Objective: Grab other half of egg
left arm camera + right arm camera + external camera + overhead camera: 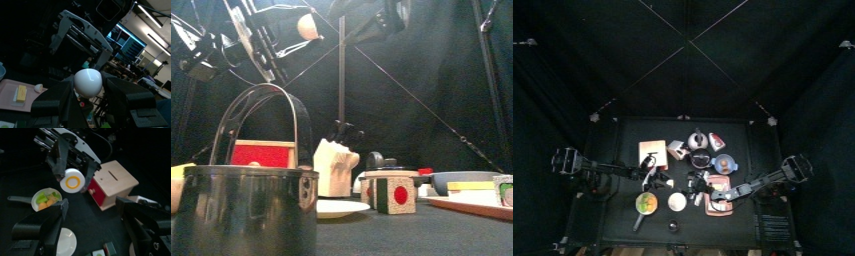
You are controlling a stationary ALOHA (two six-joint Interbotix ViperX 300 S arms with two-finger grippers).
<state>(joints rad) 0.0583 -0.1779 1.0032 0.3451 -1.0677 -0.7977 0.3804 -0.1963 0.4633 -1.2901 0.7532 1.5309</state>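
The half egg is off the surface, high over its middle, clamped between the left fingers with its pale rounded side facing back between them. Seen from the right wrist, its yolk-ringed end faces the right fingers, which are spread to their widest and hold nothing, well apart from the egg. The likeliest failure is a poor approach. If the right fingers come in off-line, they could strike the left fingers rather than the half egg, though much of it shows beyond the clamp. A closure too near the tip would probably slide off the smooth curve and knock the egg askew. Closing right beside the left grip might catch the left fingers as well. A hard push along the egg's length could drive it back through the left hold or out of it. It would then drop among the things below, the wooden box, the bowl of greens and the plate, and likely roll away. The halves are already apart and only one is held, so a sharp tug may jerk the egg loose
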